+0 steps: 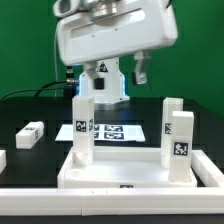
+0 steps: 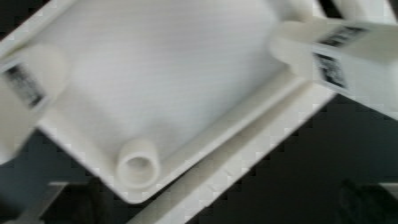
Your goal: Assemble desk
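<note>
Arm (image 1: 110,35) is hanging over the front middle of the black table (image 1: 20,110), its bulky white wrist housing filling the upper part of the exterior view, pointing straight down. Gripper (image 1: 105,85) is raised above the desk parts; fingers are mostly hidden, so opening width cannot be told, and nothing is visibly being held.

Desk top (image 1: 120,172) is lying flat near the table's front edge, rim upward. Three legs are standing upright on it: one (image 1: 82,125) at the corner on the exterior view's left, two (image 1: 181,145) (image 1: 173,115) on the exterior view's right. A further loose leg (image 1: 30,134) is lying toward the table's edge on the exterior view's left. Marker board (image 1: 112,131) is lying flat behind the desk top.

Wrist view is showing the desk top's (image 2: 169,80) inner surface with an empty corner socket (image 2: 141,163) and two tagged legs (image 2: 329,55) standing at the rim.
</note>
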### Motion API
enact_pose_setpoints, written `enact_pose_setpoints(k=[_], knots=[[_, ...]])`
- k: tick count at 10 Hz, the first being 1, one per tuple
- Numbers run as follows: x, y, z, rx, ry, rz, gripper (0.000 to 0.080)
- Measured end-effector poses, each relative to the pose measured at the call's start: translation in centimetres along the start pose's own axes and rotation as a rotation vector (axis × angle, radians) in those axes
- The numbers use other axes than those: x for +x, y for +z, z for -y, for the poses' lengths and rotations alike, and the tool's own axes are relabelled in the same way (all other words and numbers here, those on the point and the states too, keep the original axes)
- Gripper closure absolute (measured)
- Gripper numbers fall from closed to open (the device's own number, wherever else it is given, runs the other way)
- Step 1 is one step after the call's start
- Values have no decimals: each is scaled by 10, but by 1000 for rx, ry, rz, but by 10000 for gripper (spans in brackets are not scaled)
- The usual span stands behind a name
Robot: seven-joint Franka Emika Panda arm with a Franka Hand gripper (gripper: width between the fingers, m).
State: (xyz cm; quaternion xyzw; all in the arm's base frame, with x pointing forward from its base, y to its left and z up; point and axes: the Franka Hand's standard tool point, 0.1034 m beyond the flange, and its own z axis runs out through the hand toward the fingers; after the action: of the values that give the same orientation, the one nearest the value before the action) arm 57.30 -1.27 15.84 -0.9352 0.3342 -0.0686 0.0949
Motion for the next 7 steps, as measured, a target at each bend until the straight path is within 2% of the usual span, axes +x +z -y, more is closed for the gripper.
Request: enact_pose_setpoints(k=[2,4,5,6,7], knots=[[2,-5,-45,-14,-223,13,151],[18,-12,-109,-31,-528,18,151],[24,-15,-127,-36,-596,18,151],[32,-19,-138,-41,-652,12,151],[31,-18,-137,-43,-663,15,151]])
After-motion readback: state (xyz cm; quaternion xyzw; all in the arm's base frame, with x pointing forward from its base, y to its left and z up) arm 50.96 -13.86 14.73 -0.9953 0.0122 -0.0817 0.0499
